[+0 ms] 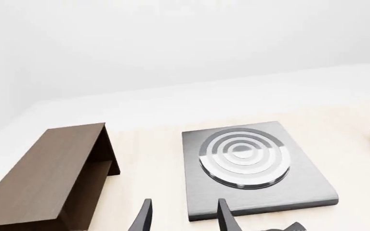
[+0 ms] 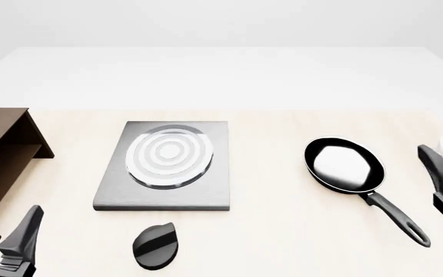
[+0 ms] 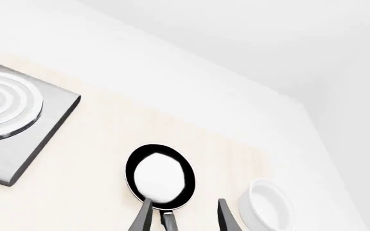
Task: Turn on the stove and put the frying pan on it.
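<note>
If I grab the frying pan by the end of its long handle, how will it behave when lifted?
The frying pan looks rigid, so it should not flex. Its round bowl sits far from the handle's loop end, so it will likely droop or twist in the right gripper if held there; nearer the bowl seems steadier. The glossy finish hints it may slip. It lies flat and should not roll.

Bare pale wooden bench (image 2: 267, 173) lies between the flat grey metal stove (image 2: 164, 193) and the round black frying pan (image 2: 343, 164). A brown wooden shelf (image 2: 2, 150) flanks the stove's left; a black teardrop knob (image 2: 154, 245) sits before it.
</note>
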You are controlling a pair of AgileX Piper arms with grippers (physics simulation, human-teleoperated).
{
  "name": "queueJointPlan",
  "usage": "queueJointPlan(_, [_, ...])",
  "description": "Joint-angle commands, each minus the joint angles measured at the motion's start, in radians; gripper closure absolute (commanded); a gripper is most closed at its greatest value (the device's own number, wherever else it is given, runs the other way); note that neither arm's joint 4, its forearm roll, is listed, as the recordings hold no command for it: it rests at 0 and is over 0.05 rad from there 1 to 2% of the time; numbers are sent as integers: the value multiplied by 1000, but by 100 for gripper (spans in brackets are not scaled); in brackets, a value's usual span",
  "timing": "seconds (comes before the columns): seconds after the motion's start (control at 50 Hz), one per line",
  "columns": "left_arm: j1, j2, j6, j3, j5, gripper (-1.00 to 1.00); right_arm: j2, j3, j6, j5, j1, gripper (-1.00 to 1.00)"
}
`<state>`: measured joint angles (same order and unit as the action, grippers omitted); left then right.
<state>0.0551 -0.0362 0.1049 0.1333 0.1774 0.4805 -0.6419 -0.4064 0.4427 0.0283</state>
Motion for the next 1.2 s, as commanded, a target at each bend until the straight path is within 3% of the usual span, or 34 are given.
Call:
queueJointPlan(0.02, [-53,36,101,-19,-46,-100,391,-6,-176,-119,-53,-100])
queueJointPlan(0.06, [-47,36,110,-23,-51,-100,445,19,-204,-176,-91,-100])
queueJointPlan(0.08, [-45,36,106,-21,-48,-100,477,9,-179,-182,-100,-100])
queueJointPlan(0.14, [-43,36,103,-19,-46,-100,523,25,-192,-221,-124,-100])
queueJointPlan(0.16, [-41,36,97,-17,-43,-100,576,25,-167,-248,-138,-100])
queueJointPlan(0.2, [-46,36,98,-27,-44,-100,616,56,-206,-313,-169,-100])
queueJointPlan(0.26, [-52,36,90,-27,-36,-100,669,59,-186,-343,-176,-100])
queueJointPlan(0.28, [-56,36,75,-24,-26,-100,710,79,-208,-390,-188,-100])
queueJointPlan(0.3, [-58,36,78,-23,-27,-100,716,74,-168,-393,-185,-100])
queueJointPlan(0.32, [-65,36,76,-21,-25,-100,721,76,-167,-403,-191,-100])
queueJointPlan(0.66, [-98,36,69,-31,-30,-100,796,181,-51,-519,-91,-100])
queueJointPlan(0.86, [-98,36,78,-39,-39,-100,897,240,-52,-639,-119,-100])
queueJointPlan(0.94, [-102,36,73,-40,-38,-100,1023,279,-116,-771,-184,-100])
queueJointPlan(1.2, [-113,36,78,-38,-39,-100,1103,313,-183,-856,-263,-100])
